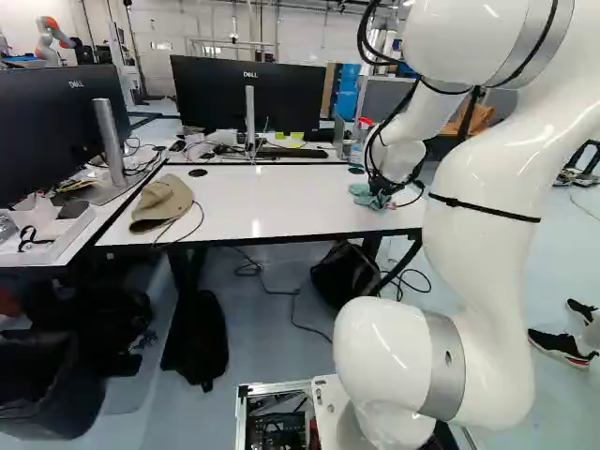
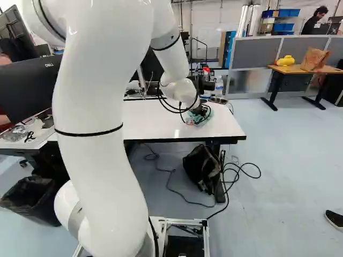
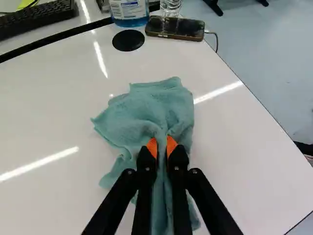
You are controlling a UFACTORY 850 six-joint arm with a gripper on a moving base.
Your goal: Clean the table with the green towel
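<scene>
Right of centre in the left base view, the jaws pinch the green towel point(image 3: 161, 110) on the surface point(image 1: 281, 202). Probable step: wiping. Next: sweep with light, even pressure.

Grips a bunched fold of the green towel point(image 3: 161, 110) between the orange pads point(image 3: 152, 146) of the hand point(image 2: 199, 110). Shows white desk point(image 3: 234, 156) around the towel. Beyond the towel, shows a round black disc point(image 3: 128, 40), then a bottle of blue liquid point(image 3: 129, 11) and a dark phone point(image 3: 175, 28), touching at its far side a clear bottle point(image 3: 171, 7). Farther from the towel, across a black strip point(image 3: 54, 39), shows a black keyboard point(image 3: 36, 18).
</scene>
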